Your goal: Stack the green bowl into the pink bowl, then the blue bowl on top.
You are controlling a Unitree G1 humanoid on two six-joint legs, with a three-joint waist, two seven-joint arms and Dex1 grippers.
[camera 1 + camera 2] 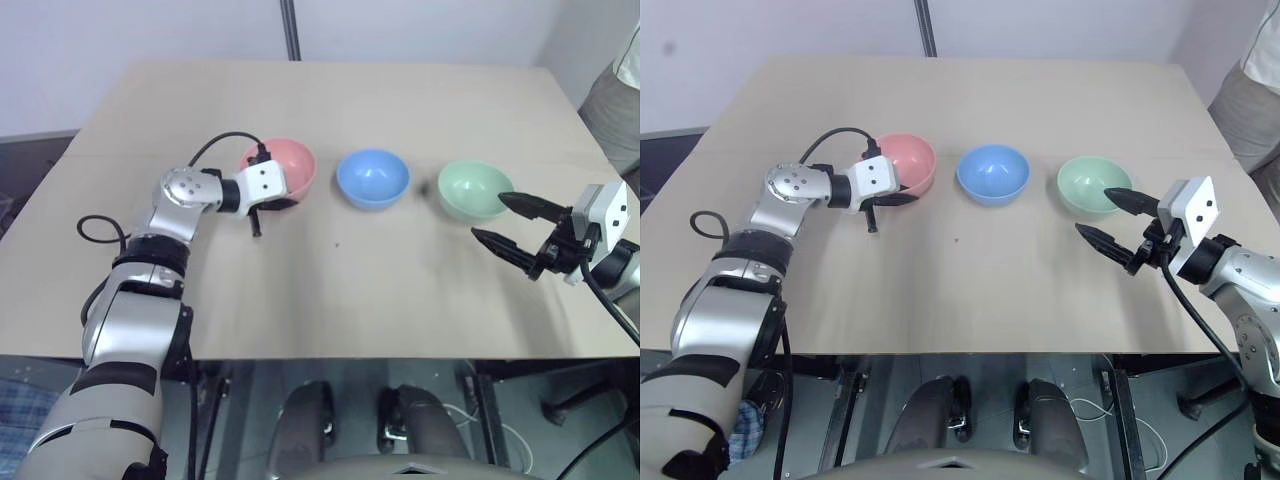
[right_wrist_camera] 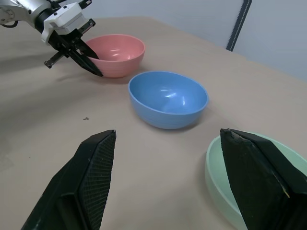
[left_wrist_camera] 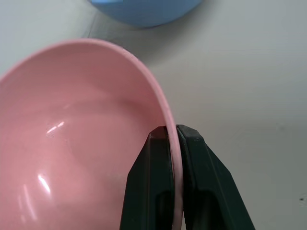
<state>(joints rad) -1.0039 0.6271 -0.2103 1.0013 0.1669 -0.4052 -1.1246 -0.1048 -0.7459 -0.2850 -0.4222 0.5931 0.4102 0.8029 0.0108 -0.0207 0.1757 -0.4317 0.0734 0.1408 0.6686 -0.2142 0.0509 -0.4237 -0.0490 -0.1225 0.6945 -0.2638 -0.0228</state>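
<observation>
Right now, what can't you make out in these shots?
- Pink bowl, left wrist view: far side cut off by the picture's edge; the left gripper, shut on its rim, hides part of the wall.
- Green bowl, right wrist view: mostly hidden behind the open right gripper.
- Person, left eye view: cut off at the edge.

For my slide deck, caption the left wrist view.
Left gripper shut on the pink bowl rim, blue bowl beyond.

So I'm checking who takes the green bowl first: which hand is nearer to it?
Right. The right hand hangs open just in front of the green bowl, one finger at its rim. The left hand is two bowls away, shut on the pink bowl's rim.
</observation>
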